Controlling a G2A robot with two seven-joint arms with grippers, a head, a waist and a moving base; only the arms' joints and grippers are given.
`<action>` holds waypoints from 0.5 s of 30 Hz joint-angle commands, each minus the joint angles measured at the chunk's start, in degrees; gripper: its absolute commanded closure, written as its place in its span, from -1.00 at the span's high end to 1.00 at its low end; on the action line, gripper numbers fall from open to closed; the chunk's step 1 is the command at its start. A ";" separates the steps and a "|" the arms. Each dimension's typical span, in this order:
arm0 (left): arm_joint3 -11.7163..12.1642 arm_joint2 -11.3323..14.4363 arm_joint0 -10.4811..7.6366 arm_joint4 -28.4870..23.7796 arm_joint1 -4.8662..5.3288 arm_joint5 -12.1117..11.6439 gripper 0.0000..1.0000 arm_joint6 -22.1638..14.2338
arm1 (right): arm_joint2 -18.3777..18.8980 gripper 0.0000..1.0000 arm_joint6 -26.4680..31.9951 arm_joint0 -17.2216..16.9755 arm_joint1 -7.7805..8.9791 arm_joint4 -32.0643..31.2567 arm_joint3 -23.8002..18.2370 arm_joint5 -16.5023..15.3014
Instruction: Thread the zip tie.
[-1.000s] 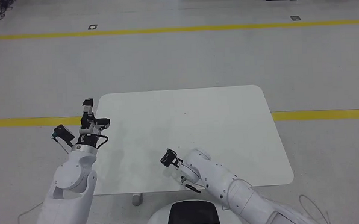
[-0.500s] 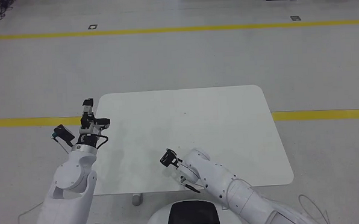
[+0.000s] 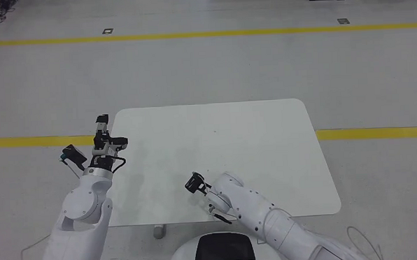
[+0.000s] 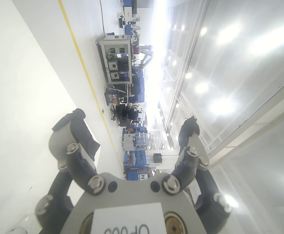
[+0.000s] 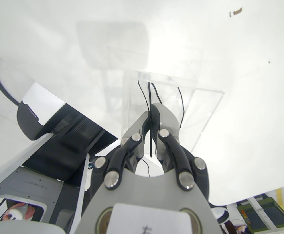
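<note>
My right gripper [image 5: 152, 112] is shut on a thin black zip tie [image 5: 150, 93]. The tie runs between the pads and sticks out past the fingertips towards a clear plastic box [image 5: 199, 106]. A few more black zip ties [image 5: 182, 104] stand inside that box. In the top view the right arm's wrist [image 3: 213, 194] sits at the front edge of the white table [image 3: 215, 130]. My left gripper [image 4: 133, 119] is open and holds nothing, and the top view places the left gripper [image 3: 100, 129] just off the table's left edge, pointing away from me.
The tabletop is plain white with rounded corners and a small dark speck [image 3: 213, 132] near its middle. Yellow floor lines [image 3: 190, 35] run behind and beside it. Workstations [image 4: 117, 64] stand far off in the room.
The right arm's wrist has edged very slightly to the left at the table's front edge. The left arm has kept still.
</note>
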 commanded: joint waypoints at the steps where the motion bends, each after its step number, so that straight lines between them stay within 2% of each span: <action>1: 0.00 0.00 0.00 0.00 0.00 0.00 1.00 0.00 | 0.07 -1.00 0.14 -0.18 0.07 -0.21 -0.50 0.00; 15: 0.00 0.00 0.00 0.00 0.00 0.00 1.00 0.00 | 1.38 -1.00 1.70 -2.55 1.14 -2.56 -6.12 -0.28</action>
